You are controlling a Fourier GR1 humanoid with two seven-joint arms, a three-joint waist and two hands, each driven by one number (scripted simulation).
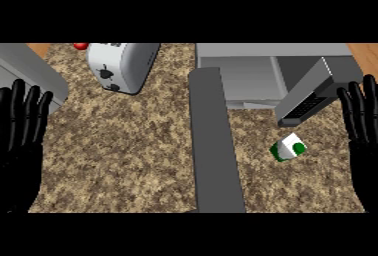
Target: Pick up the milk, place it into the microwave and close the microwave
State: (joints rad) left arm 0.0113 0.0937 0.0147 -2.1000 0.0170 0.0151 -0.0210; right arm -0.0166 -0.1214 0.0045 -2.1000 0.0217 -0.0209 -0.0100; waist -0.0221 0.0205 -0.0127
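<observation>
A small green and white milk carton [289,148] lies tilted on the speckled counter [133,150], right of the middle. Behind it the grey microwave [251,75] stands with its inside showing, and its dark door [214,145] swings out toward me as a long grey slab left of the carton. My right hand [362,135] stands at the right edge with fingers straight up, open, a short way right of the carton and not touching it. At the left edge my left hand [22,130] is also open with fingers up, holding nothing.
A silver toaster [118,65] sits at the back left with a red object [81,46] behind it. A grey appliance edge [29,75] shows at far left. The microwave's control panel [314,97] juts out just behind the carton.
</observation>
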